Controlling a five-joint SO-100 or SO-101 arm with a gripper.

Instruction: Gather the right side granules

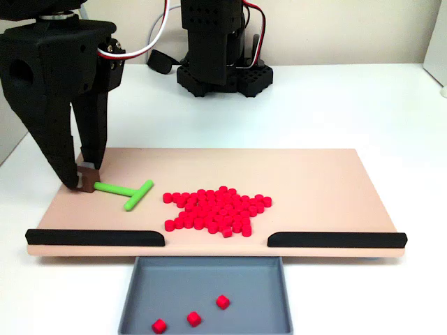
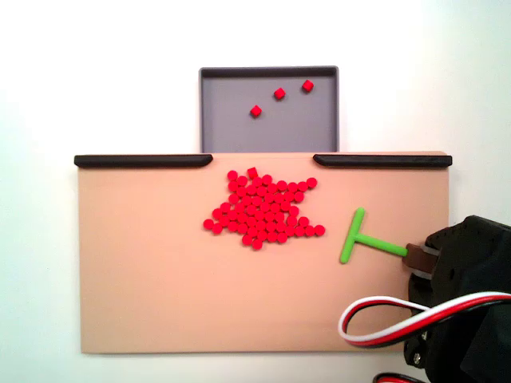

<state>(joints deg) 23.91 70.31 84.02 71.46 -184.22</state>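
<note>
Gripping the stem end of the smooth green T-shaped plastic pusher (image 1: 129, 191), the black claw (image 1: 85, 180) is closing narrowly on it. Matte red short cylindrical plastic granules (image 1: 218, 209) are lying clustered mid-board on the flat tan board (image 1: 321, 188); three are sitting in the grey rectangular tray (image 1: 251, 293).

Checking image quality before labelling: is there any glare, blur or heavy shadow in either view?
In a fixed view the light is even and soft, and the granules look sharp, with a faint shadow under the board. In the top-down fixed view the white table is nearly blown out, and the pusher stays crisp.
</note>
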